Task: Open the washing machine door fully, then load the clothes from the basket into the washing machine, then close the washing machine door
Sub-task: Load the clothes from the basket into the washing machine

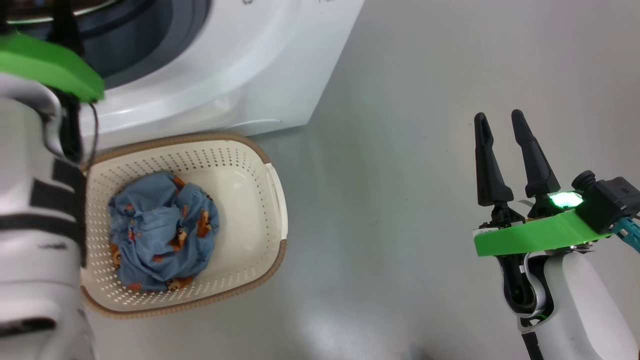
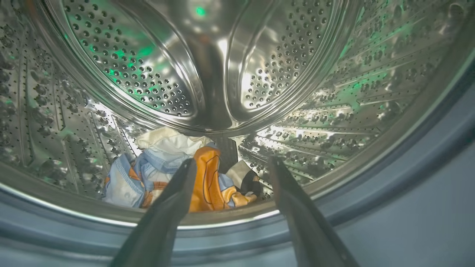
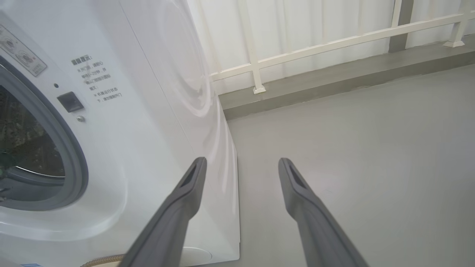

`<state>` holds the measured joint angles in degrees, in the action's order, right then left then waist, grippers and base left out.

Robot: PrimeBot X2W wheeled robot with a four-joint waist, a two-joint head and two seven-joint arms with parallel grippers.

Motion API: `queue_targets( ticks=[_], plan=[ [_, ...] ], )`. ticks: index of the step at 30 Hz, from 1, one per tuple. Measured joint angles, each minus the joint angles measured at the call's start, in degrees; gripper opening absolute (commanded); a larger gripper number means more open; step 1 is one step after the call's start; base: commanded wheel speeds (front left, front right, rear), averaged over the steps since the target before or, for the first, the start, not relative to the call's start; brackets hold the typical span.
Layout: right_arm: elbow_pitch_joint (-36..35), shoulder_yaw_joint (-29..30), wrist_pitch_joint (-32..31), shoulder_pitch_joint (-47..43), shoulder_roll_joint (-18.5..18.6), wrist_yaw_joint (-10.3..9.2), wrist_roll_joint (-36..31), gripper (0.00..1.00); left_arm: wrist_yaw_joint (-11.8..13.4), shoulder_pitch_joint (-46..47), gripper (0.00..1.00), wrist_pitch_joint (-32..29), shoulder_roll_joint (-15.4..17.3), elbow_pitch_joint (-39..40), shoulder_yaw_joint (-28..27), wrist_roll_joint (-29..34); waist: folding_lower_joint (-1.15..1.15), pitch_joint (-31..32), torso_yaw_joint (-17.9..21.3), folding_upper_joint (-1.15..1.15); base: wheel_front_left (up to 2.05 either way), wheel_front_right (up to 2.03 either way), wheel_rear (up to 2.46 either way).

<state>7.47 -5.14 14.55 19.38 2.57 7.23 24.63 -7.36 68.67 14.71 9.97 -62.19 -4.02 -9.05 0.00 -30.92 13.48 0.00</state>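
The white washing machine (image 1: 225, 65) stands open at the upper left; its door is out of view. My left gripper (image 2: 232, 163) is open at the mouth of the steel drum (image 2: 148, 74), its fingers well short of the cream and orange garment (image 2: 207, 181) lying at the drum's bottom, not touching it. The light blue garment with orange prints (image 1: 160, 230) lies crumpled in the cream basket (image 1: 245, 210) on the floor in front of the machine. My right gripper (image 1: 499, 116) hangs open and empty over the floor, to the right of the machine (image 3: 141, 148).
Grey floor (image 1: 400, 225) stretches right of the basket and machine. In the right wrist view a white railing (image 3: 315, 48) on a raised grey step (image 3: 334, 85) runs behind the machine. The grey gasket (image 3: 76, 163) rings the opening.
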Motion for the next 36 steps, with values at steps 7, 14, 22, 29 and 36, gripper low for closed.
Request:
queue_targets(
  ticks=[7,14,22,29,36],
  plan=[
    [0.5,0.6,0.0,-0.6,0.0,0.00,-1.2,1.00,0.0,-9.7,1.00,0.0,-2.4,9.1,-0.8,-0.5,0.00,2.6,-1.0,0.00,0.00,0.00,0.00],
    [1.7,1.3,0.0,-2.8,0.5,0.00,-2.8,1.00,0.0,-20.3,1.00,0.0,-4.4,17.3,-2.2,-0.4,0.00,6.2,-2.1,0.00,0.00,0.00,0.00],
    [2.6,1.5,0.0,-6.4,2.4,0.00,-2.9,1.00,0.0,-30.2,1.00,0.0,-6.0,24.7,-2.9,0.7,0.00,11.0,-3.7,0.00,0.00,0.00,0.00],
    [3.1,1.4,0.0,-9.4,4.0,0.00,-2.9,1.00,0.0,-39.2,1.00,0.0,-6.5,29.5,-3.1,1.6,0.00,15.4,-5.2,0.00,0.00,0.00,0.00],
    [3.7,1.3,0.0,-13.1,5.8,0.00,-2.9,1.00,0.0,-47.0,1.00,0.0,-7.4,33.0,-2.6,2.2,0.00,19.6,-6.8,0.00,0.00,0.00,0.00]
  ],
)
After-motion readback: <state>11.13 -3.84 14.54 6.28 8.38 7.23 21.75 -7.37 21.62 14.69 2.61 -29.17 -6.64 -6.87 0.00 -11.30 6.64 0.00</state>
